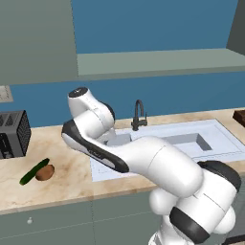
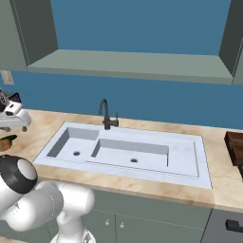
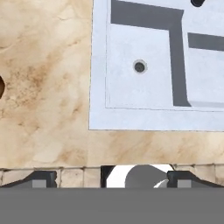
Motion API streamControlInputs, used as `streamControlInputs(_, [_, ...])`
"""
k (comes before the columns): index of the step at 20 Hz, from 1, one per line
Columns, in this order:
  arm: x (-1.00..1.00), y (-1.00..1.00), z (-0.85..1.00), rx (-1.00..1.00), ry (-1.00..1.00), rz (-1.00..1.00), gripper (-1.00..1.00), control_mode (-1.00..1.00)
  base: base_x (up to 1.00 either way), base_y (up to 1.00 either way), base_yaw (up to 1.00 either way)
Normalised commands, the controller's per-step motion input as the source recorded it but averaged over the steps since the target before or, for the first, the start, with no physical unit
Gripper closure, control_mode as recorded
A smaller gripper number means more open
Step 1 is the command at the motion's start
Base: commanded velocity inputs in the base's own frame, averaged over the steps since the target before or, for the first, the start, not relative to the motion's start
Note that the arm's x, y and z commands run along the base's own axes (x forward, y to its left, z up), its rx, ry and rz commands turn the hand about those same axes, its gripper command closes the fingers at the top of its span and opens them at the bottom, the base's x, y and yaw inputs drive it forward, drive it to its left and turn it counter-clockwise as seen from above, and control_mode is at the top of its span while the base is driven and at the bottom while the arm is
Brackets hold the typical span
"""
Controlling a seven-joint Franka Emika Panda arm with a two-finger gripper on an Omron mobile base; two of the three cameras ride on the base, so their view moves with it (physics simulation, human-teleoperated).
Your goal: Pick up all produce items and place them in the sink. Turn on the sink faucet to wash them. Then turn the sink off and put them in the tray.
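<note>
Cucumber beside potato, left of sink (likely stiff, smooth): grasp mid-length; claw wide open, empty.

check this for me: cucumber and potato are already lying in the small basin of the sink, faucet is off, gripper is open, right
Not quite. The cucumber and potato lie on the counter left of the sink, touching each other, as the left base view shows; the basins hold nothing. The rest stands: no water runs from the faucet, and the gripper is open in the hand view.
</note>
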Motion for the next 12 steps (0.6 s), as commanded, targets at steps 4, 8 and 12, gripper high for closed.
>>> streamControlInputs(4, [0.07,0.46,-0.13,0.00,0.12,-0.05,-1.00,-1.00,0.00,0.00,0.00])
streamControlInputs(8, [0.02,0.42,-0.15,0.00,0.07,-0.06,-1.00,-1.00,0.00,0.00,0.00])
streamControlInputs(12, [0.00,0.28,-0.21,0.00,0.00,-0.09,-1.00,-1.00,0.00,0.00,0.00])
